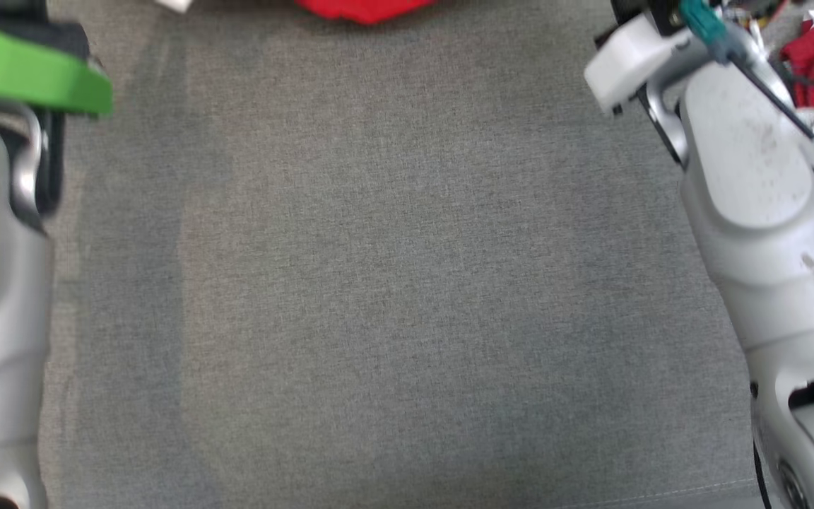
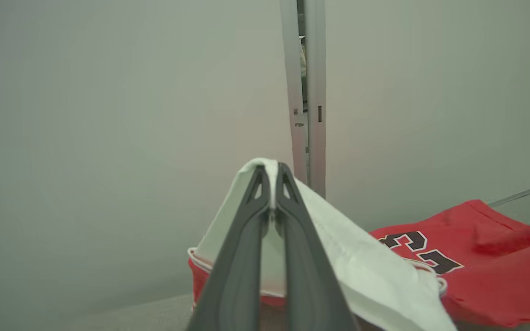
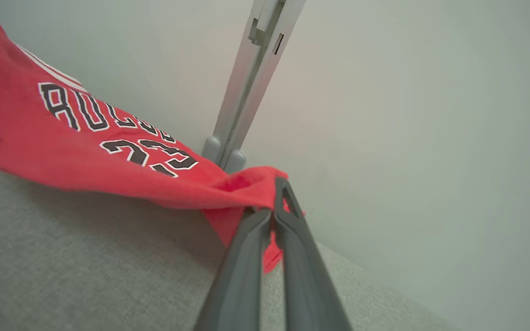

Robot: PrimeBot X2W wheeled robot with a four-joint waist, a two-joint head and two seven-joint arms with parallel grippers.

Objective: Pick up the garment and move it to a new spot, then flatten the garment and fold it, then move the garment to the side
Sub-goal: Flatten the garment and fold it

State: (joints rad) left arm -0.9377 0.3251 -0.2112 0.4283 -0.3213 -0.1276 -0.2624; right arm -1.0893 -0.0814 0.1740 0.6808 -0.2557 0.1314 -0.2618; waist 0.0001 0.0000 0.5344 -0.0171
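Garment [image 3: 85,151] spans left-right between both arms, low over the grey table's [image 1: 407,283] far end, left gripper [image 2: 272,169] clamped on its white edge, right gripper [image 3: 273,197] on a red corner.

Red jersey garment [image 3: 108,156]: bright red cloth, black letters and numerals outlined in white; its sleeve is white, with white piping along the red hem. Grey fabric-covered desk [image 1: 407,283]: mottled mid-grey weave, a darker lengthwise band toward its left. Left gripper [image 2: 272,171] and right gripper [image 3: 276,195]: fingers plain dark grey. Pale forearm of the right arm [image 1: 753,155]: silver-white, dark-speckled, with a teal fitting [image 1: 700,21]. Green curved cover [image 1: 25,71] on the left arm. Plain wall [image 2: 108,115]: pale grey-green. Metal post [image 2: 313,92]: light silver-grey.
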